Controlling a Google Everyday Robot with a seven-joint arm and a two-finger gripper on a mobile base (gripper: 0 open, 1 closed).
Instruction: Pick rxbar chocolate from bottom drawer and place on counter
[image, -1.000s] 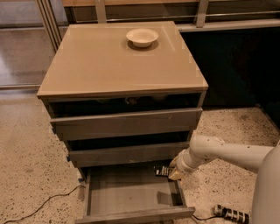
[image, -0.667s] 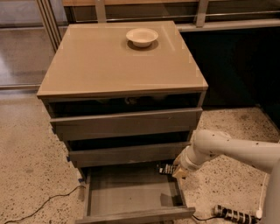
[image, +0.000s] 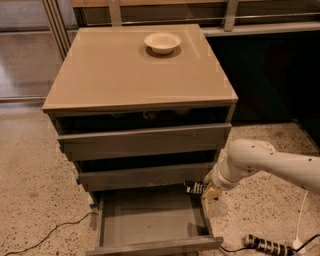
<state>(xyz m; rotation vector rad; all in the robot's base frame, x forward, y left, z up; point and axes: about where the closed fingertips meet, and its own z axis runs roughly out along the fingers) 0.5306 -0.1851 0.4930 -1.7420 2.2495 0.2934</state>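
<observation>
Camera view. My gripper (image: 204, 190), at the end of my white jointed arm (image: 270, 165), reaches in from the right. It sits low at the cabinet's right front, just under the middle grey drawer (image: 147, 176). Its fingers are closed on the small flat black rxbar chocolate with white lettering (image: 194, 187). The bar sticks out leftward from the fingertips, roughly level, above the right rear corner of the wide shallow grey bottom drawer (image: 155, 246). That drawer is pulled out towards the camera, and the bar is clear of its floor. The top grey drawer (image: 145, 142) and the middle one stand slightly ajar. The glossy tan-beige rectangular table (image: 130, 70) tops the cabinet, well above the bar. It carries a small round white bowl (image: 162, 42) near its far edge. A thin dark cable (image: 45, 235) lies on the speckled stone floor (image: 30, 175) at lower left.
</observation>
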